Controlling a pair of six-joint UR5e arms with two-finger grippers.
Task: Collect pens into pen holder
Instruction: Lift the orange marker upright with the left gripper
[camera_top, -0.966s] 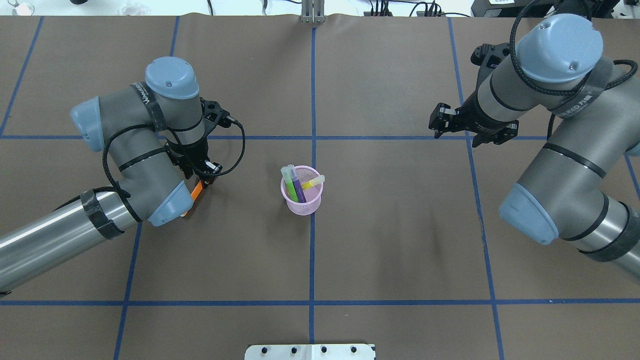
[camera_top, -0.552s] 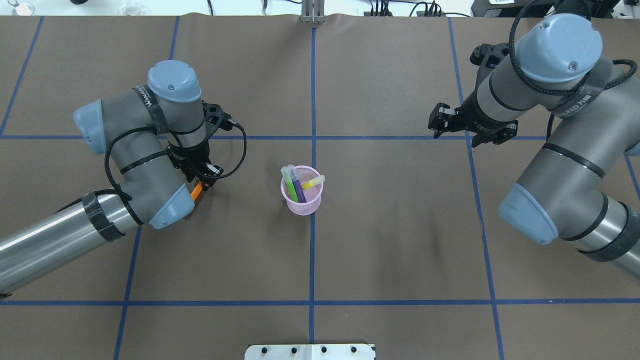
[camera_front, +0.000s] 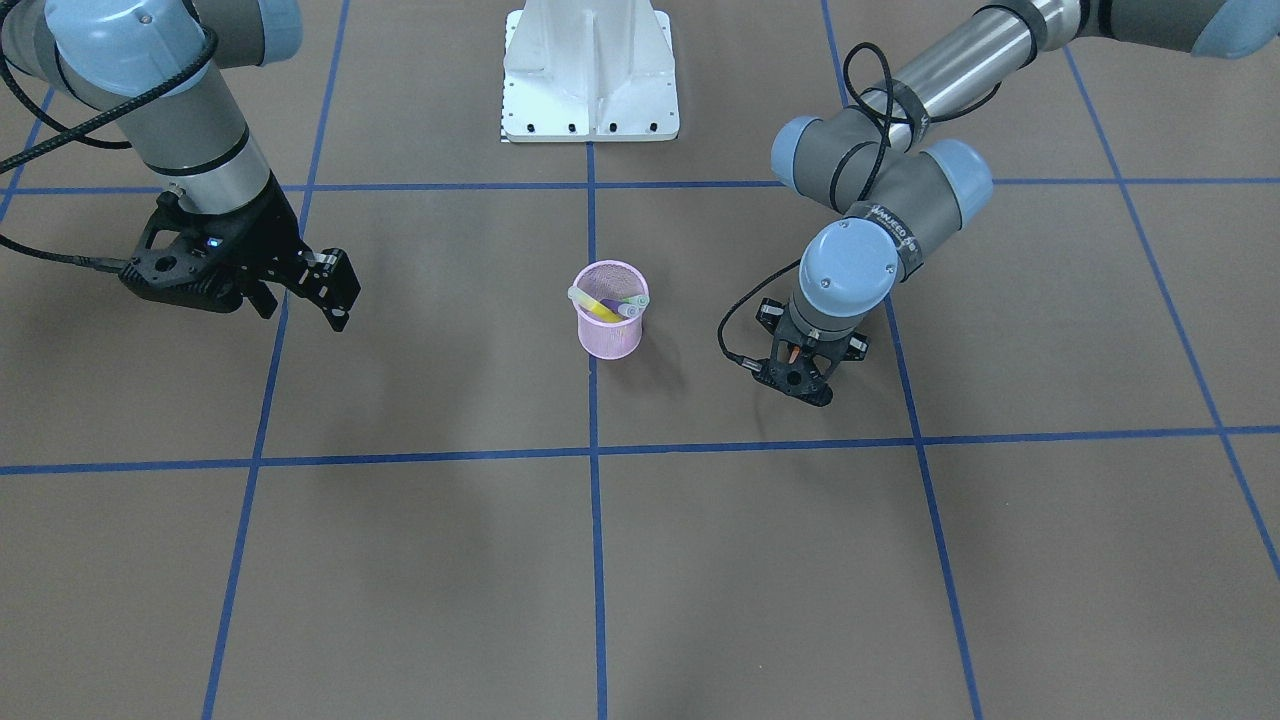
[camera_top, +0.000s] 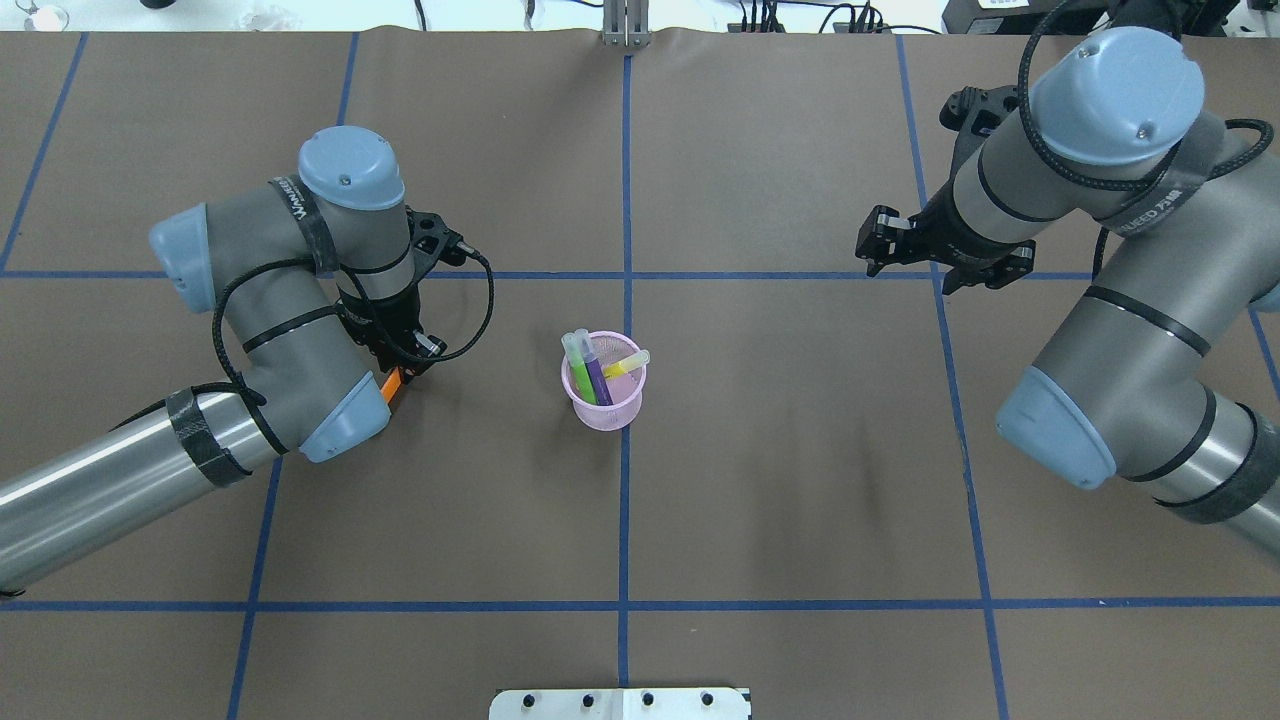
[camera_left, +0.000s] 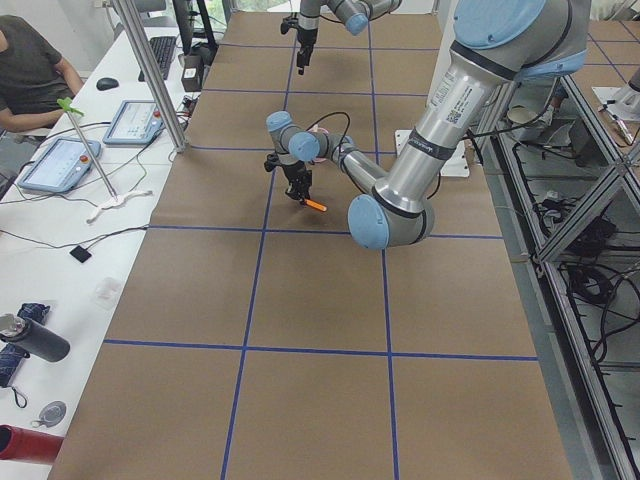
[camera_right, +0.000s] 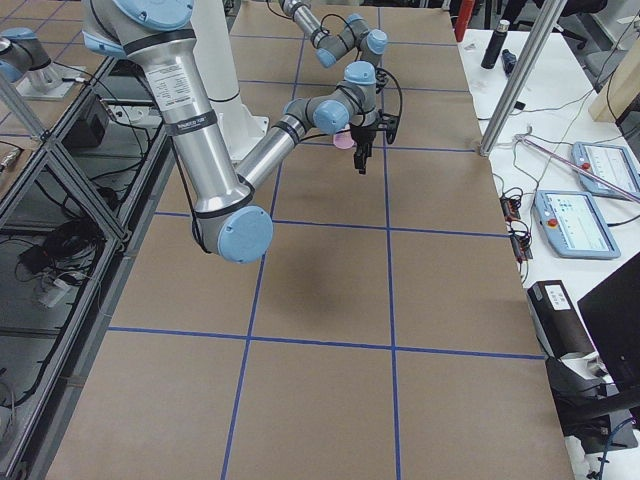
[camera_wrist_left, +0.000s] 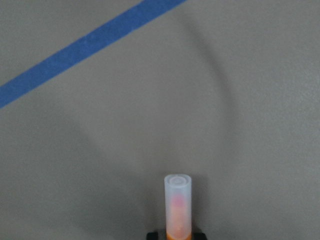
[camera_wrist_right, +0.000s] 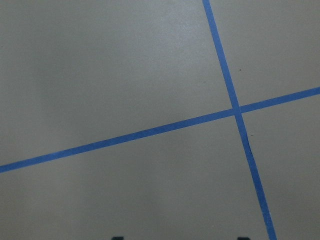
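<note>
The pink mesh pen holder (camera_top: 604, 418) stands upright at the table's centre and also shows in the front view (camera_front: 609, 340). The green pen (camera_top: 577, 372), the purple pen (camera_top: 598, 380) and the yellow pen (camera_top: 624, 365) stand in it. My left gripper (camera_top: 405, 366) is to the left of the holder and apart from it. It is closing on the orange pen (camera_top: 392, 386), whose pale cap shows in the left wrist view (camera_wrist_left: 177, 202). The pen lies on the table in the exterior left view (camera_left: 315, 205). My right gripper (camera_top: 882, 248) is open and empty, far to the right of the holder.
Blue tape lines (camera_top: 625, 520) divide the brown table cover into squares. The robot's white base plate (camera_front: 589, 70) is at the table's near edge. Operators' desks with tablets (camera_left: 60, 160) lie beyond the far edge.
My left arm has come down slightly over the orange pen, and less of the pen shows under the arm. The right arm and the holder have not moved.
</note>
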